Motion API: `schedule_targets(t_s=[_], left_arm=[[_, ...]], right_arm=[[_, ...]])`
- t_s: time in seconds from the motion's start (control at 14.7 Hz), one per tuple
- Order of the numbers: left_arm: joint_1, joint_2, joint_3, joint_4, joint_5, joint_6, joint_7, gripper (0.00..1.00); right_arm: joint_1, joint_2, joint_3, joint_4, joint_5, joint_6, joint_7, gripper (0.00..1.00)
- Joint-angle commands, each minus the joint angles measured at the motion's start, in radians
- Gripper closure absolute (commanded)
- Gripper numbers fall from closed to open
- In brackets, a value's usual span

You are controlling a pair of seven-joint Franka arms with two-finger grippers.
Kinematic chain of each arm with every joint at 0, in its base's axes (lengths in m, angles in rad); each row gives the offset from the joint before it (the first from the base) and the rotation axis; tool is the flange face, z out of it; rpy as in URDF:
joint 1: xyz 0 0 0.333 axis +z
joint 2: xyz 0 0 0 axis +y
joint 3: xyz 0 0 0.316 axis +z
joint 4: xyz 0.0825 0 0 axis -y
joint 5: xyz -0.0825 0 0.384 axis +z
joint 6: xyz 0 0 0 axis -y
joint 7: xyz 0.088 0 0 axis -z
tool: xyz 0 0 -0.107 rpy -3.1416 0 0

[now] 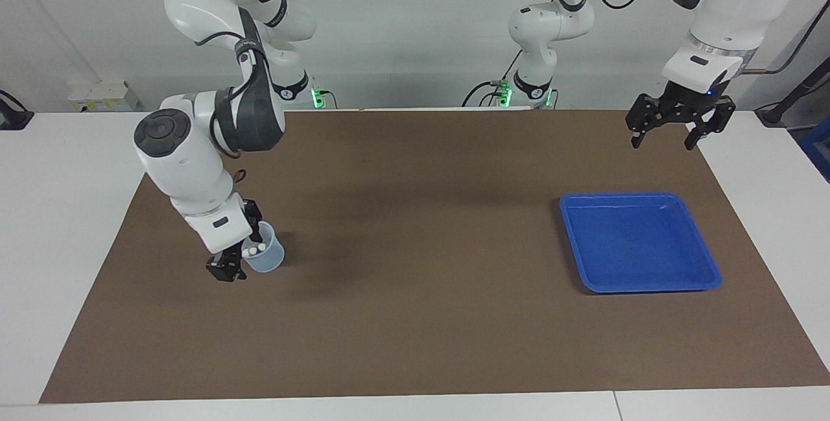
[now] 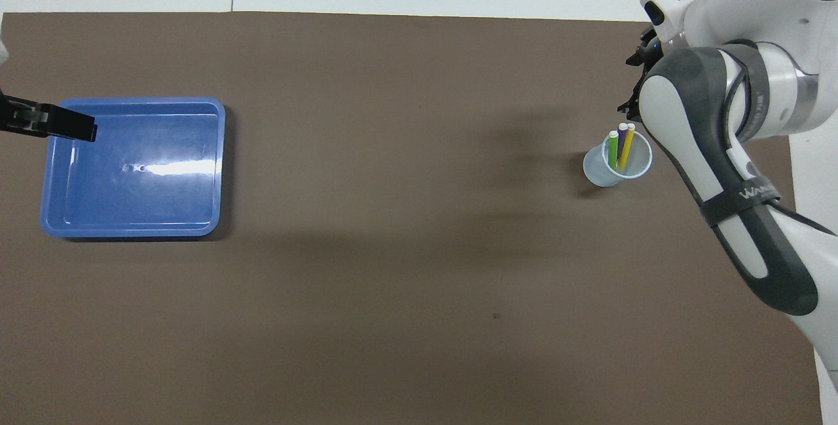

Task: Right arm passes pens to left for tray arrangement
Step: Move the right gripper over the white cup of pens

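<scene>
The right claw (finger gap impossible to tell) sits at lower left, beside the cup where the pens stand upright.

From overhead my right gripper is mostly hidden under its own forearm at frame right; only dark bits poke out, so I can't read the fingers. In the facing view it's low beside the cup, its wrist covering part of the cup rim; contact unclear. Pens: lower halves hidden inside the cup; facing view shows whitish tips only, colours not readable. Left gripper cut off by the left edge overhead, just one finger showing.
</scene>
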Motion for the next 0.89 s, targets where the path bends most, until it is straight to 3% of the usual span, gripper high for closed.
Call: schedule_targets(t_s=[0.0, 0.48, 0.82], left_arm=[[0.009, -0.025, -0.003, -0.023, 0.003, -0.007, -0.006, 0.00], [0.009, -0.025, -0.003, -0.025, 0.005, -0.007, -0.006, 0.00], [0.009, -0.025, -0.003, -0.023, 0.005, -0.001, -0.003, 0.00]], right_arm=[[-0.016, -0.063, 0.006, -0.101, -0.004, 0.019, -0.071, 0.20], [-0.020, -0.091, 0.004, -0.185, -0.019, 0.112, -0.238, 0.35], [-0.019, -0.112, 0.004, -0.245, -0.060, 0.155, -0.243, 0.47]])
